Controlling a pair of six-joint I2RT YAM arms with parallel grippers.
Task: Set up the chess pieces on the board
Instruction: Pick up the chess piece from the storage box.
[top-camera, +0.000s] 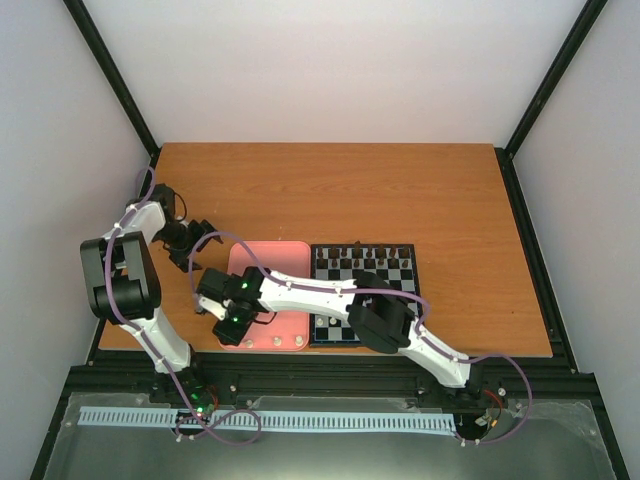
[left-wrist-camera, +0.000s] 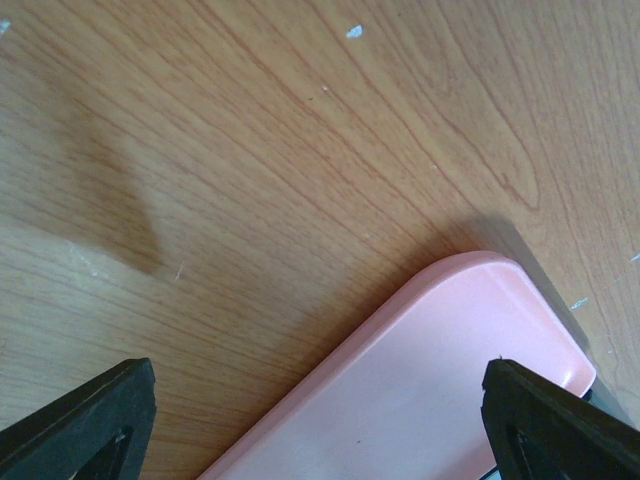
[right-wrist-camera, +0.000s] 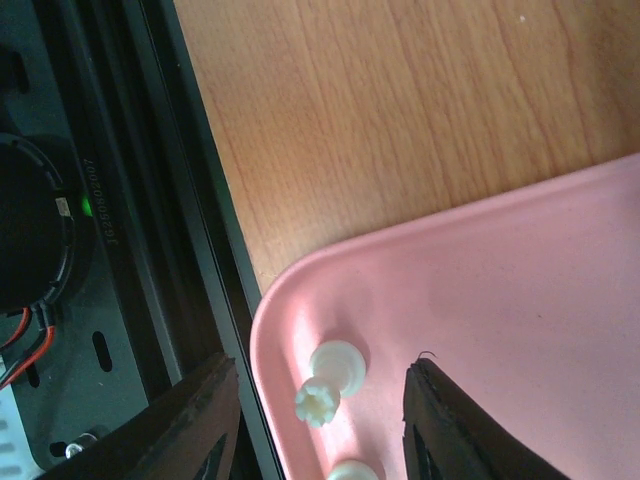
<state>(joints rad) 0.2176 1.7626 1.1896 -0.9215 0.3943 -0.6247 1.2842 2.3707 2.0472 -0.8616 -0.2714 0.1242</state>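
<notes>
A cream-white chess piece (right-wrist-camera: 330, 385) stands upright in the near corner of the pink tray (right-wrist-camera: 500, 280), with another cream piece (right-wrist-camera: 350, 470) just below it. My right gripper (right-wrist-camera: 320, 405) is open and straddles the standing piece; neither finger touches it. From the top view, the right gripper (top-camera: 238, 328) reaches across to the tray's near left corner. The board (top-camera: 400, 280) sits right of the tray, with dark pieces along its far rows. My left gripper (left-wrist-camera: 320, 410) is open and holds nothing, hovering left of the tray's (left-wrist-camera: 450, 370) far corner.
The black frame rail (right-wrist-camera: 130, 250) runs close beside the tray's near edge, by my right gripper's left finger. Two more cream pieces (top-camera: 287, 341) lie on the tray's near edge. The right arm's links (top-camera: 380, 320) pass over the board's near half.
</notes>
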